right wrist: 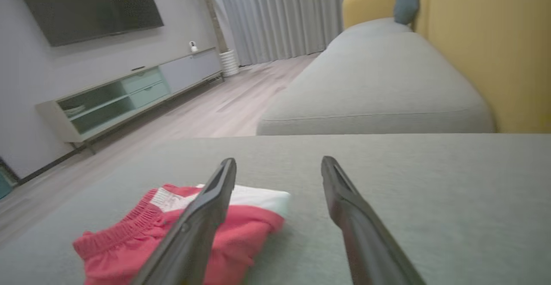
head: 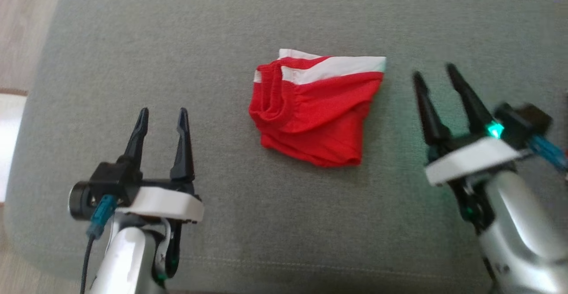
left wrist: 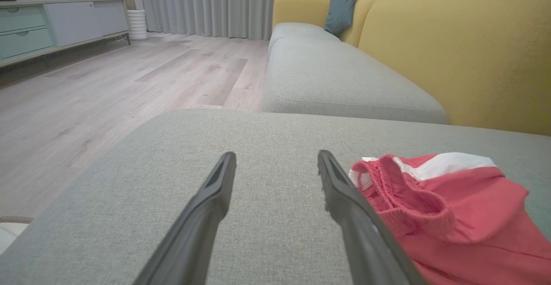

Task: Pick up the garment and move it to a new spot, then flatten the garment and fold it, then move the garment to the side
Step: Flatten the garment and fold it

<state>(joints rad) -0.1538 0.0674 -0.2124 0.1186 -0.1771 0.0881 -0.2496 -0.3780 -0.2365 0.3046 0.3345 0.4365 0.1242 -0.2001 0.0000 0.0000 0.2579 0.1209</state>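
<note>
The left gripper [head: 163,110] and right gripper [head: 435,71] are hovering spread, empty; the garment [head: 315,112] is lying between them, nearer the right

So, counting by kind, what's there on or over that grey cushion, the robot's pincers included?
Red and white garment: 1
Pincers: 2, the left pincer and the right pincer, both open and empty, one either side of the garment
Total: 3
</note>
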